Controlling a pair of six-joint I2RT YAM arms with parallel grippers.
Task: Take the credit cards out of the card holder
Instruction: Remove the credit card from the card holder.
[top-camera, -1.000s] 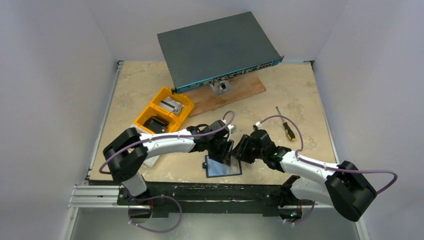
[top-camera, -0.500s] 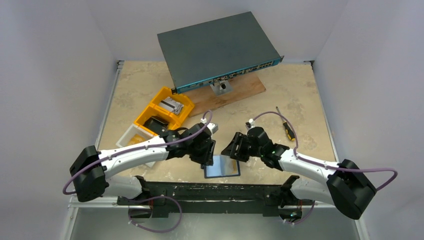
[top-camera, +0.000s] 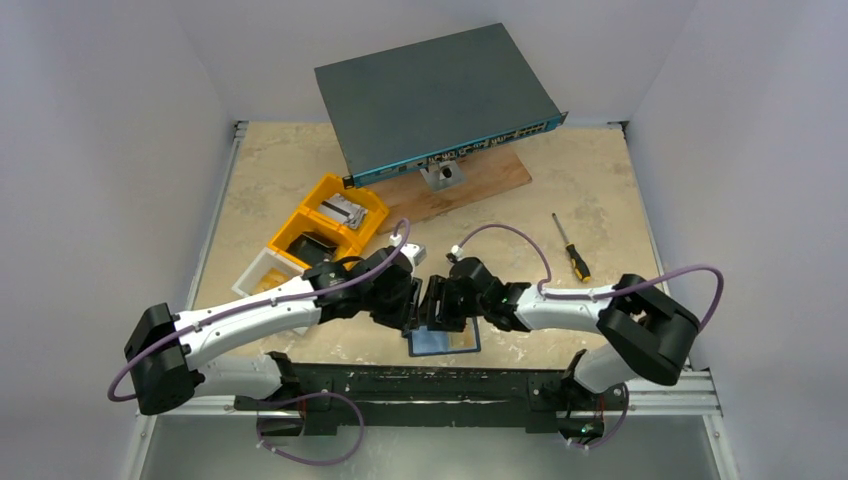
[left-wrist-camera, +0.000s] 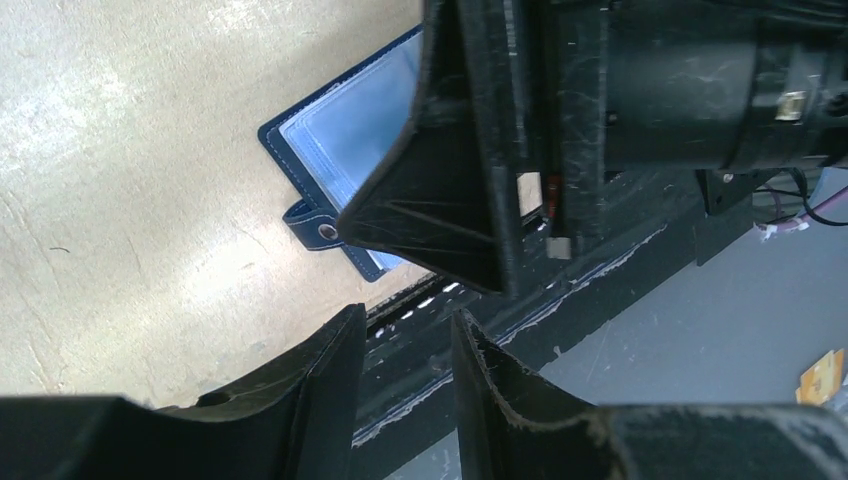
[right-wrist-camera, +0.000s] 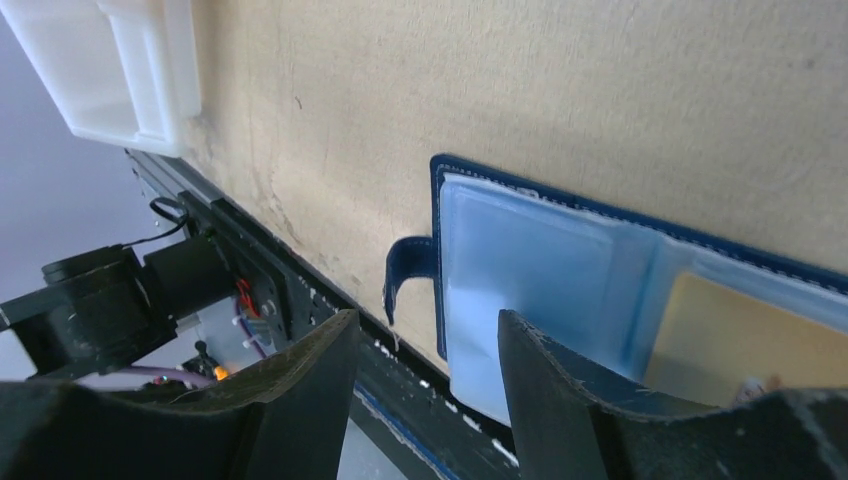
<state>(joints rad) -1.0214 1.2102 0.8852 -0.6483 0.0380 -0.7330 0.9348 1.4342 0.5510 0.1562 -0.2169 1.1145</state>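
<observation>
Top external: high above and behind the arm bases, tilted down, far enough to take in the whole worktop (top-camera: 600, 190) and both arms. Left wrist: low and close, looking past the left gripper (left-wrist-camera: 405, 335) toward the worktop's near edge; right wrist: closer still, looking past the right gripper (right-wrist-camera: 428, 345) down along that same edge. All three views share the open card holder (top-camera: 445, 340) lying at that edge.

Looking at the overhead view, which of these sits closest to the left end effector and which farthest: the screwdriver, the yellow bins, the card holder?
1. Card holder, just below the left end effector, at the near edge.
2. Yellow bins, behind it, leftward.
3. Screwdriver, far right.
</observation>
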